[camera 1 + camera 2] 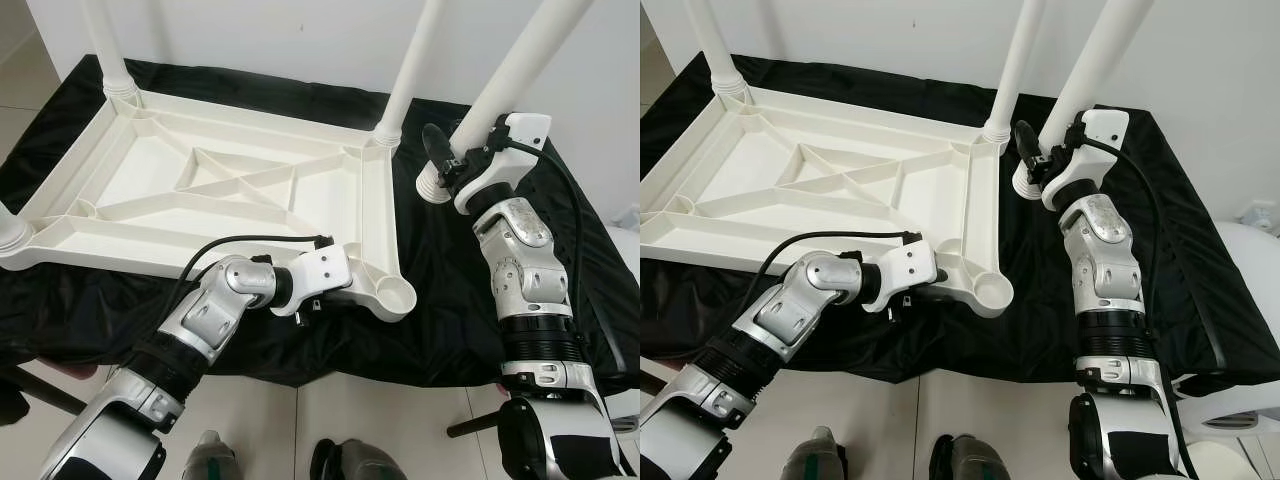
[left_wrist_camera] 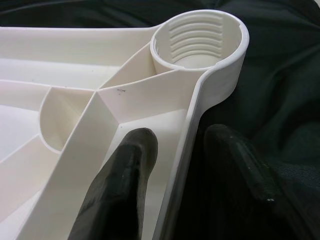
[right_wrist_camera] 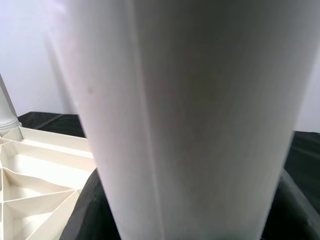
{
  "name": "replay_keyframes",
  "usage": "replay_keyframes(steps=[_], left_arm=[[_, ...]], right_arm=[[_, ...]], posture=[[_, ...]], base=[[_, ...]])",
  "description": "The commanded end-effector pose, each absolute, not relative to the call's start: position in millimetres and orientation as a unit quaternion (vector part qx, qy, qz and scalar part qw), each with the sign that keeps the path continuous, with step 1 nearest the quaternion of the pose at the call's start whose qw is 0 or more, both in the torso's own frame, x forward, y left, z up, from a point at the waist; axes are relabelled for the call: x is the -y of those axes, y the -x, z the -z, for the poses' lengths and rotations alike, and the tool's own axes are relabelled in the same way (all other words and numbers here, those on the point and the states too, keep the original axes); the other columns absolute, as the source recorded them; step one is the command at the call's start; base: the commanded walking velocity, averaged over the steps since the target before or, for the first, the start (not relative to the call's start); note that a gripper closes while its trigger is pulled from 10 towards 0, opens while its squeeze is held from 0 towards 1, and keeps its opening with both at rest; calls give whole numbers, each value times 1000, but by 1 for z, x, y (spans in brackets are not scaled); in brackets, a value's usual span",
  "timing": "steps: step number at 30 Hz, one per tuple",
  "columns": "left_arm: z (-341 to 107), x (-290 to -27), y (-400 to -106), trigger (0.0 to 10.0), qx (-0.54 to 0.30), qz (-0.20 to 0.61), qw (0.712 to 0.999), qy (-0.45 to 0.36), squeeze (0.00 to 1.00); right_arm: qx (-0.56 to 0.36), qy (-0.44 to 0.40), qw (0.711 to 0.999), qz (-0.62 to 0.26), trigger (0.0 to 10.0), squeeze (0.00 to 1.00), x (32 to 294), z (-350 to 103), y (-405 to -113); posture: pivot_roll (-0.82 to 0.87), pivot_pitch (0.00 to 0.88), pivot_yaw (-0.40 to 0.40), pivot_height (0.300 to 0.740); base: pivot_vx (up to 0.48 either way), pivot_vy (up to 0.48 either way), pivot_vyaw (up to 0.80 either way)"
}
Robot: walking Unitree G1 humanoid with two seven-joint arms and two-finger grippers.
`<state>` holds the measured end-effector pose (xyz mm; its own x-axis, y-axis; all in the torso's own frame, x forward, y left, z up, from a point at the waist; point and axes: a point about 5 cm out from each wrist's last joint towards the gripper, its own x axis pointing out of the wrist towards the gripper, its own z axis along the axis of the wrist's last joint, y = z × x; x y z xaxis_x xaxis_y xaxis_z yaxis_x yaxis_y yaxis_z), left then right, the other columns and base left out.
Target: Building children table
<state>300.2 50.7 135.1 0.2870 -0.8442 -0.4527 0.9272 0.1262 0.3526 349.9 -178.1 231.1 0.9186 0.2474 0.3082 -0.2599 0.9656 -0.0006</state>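
Note:
A white plastic tabletop (image 1: 230,190) lies upside down on a black cloth, ribs showing. Two white legs (image 1: 410,70) stand in its far corner sockets. The near right corner socket (image 1: 397,295) is empty and threaded (image 2: 197,42). My left gripper (image 1: 345,290) is open astride the tabletop's near rim (image 2: 175,165), one black finger (image 2: 122,185) inside the rim and one outside. My right gripper (image 1: 455,160) is shut on a loose white leg (image 1: 520,65), held tilted above the cloth to the right of the tabletop; its threaded end (image 1: 432,185) points down.
The black cloth (image 1: 450,330) covers a low surface whose front edge runs near my body. A white wall stands behind. Tiled floor (image 1: 330,420) lies below, with my feet at the bottom. A white round object (image 1: 1250,260) sits at the far right.

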Motion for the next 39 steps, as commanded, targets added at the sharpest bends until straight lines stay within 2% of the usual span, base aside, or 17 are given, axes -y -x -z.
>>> replay_keyframes(steps=[1, 13, 14, 15, 19, 20, 23, 24, 28, 29, 30, 31, 33, 34, 36, 37, 39], left_arm=[[-138, -52, -311, 10000, -57, 541, 779, -313, 0], [-122, -48, -304, 10000, -78, 552, 763, -326, 0], [-122, -48, -304, 3137, -77, 553, 765, -322, 0], [-123, -48, -305, 0, -76, 553, 766, -319, 0], [-131, -49, -309, 0, -66, 549, 775, -306, 0], [-133, -50, -311, 1804, -64, 546, 777, -307, 0], [-134, -50, -312, 1804, -62, 545, 777, -308, 0], [-135, -51, -314, 10000, -62, 540, 781, -308, 0], [-136, -52, -318, 9412, -63, 533, 785, -308, 0], [-135, -51, -318, 5020, -62, 531, 786, -310, 0], [-135, -51, -318, 5020, -62, 531, 786, -310, 0], [-136, -50, -318, 0, -59, 529, 790, -305, 0], [-137, -50, -318, 0, -57, 527, 791, -305, 0], [-137, -50, -319, 3608, -57, 524, 793, -307, 0], [-137, -50, -319, 3608, -56, 521, 793, -309, 0], [-137, -50, -319, 10000, -58, 520, 793, -311, 0], [-137, -51, -320, 10000, -58, 520, 793, -312, 0]], right_arm=[[164, -18, 978, -125, 10000, 0, 182, -233, -348], [165, -15, 979, -122, 10000, 0, 184, -235, -349], [165, -15, 979, -122, 10000, 0, 184, -235, -349], [165, -15, 979, -122, 10000, 0, 184, -235, -348], [161, -14, 979, -129, 10000, 0, 182, -232, -347], [154, -12, 979, -135, 10000, 0, 181, -229, -345], [150, -11, 979, -140, 10000, 0, 181, -226, -345], [142, -4, 978, -152, 10000, 0, 178, -222, -343], [122, 13, 974, -189, 10000, 0, 171, -210, -335], [116, 19, 973, -200, 10000, 0, 168, -207, -333], [116, 19, 973, -200, 10000, 0, 168, -207, -333], [107, 27, 970, -218, 10000, 0, 165, -202, -328], [106, 30, 969, -222, 10000, 0, 164, -201, -327], [102, 27, 968, -226, 10000, 0, 163, -200, -326], [100, 25, 968, -229, 10000, 0, 163, -200, -325], [99, 25, 968, -231, 10000, 0, 163, -200, -324], [95, 27, 966, -237, 10000, 0, 163, -199, -323]], posture=[[51, 73, -98, 740], [49, 70, -96, 740], [49, 67, -95, 740], [49, 67, -95, 740], [50, 65, -95, 740], [50, 63, -95, 740], [50, 63, -95, 740], [50, 62, -96, 740], [46, 54, -96, 740], [45, 52, -96, 740], [45, 52, -96, 740], [43, 50, -94, 740], [42, 50, -93, 740], [43, 48, -94, 740], [43, 48, -94, 740], [43, 47, -93, 740], [45, 46, -96, 740]], base=[[0, 0, 0], [0, 0, 0], [0, 0, 0], [0, 0, 0], [0, 0, 0], [0, 0, 0], [0, 0, 0], [0, 0, 0], [0, 0, 0], [0, 0, 0], [0, 0, 0], [0, 0, 0], [0, 0, 0], [0, 0, 0], [0, 0, 0], [0, 0, 0], [0, 0, 0]])
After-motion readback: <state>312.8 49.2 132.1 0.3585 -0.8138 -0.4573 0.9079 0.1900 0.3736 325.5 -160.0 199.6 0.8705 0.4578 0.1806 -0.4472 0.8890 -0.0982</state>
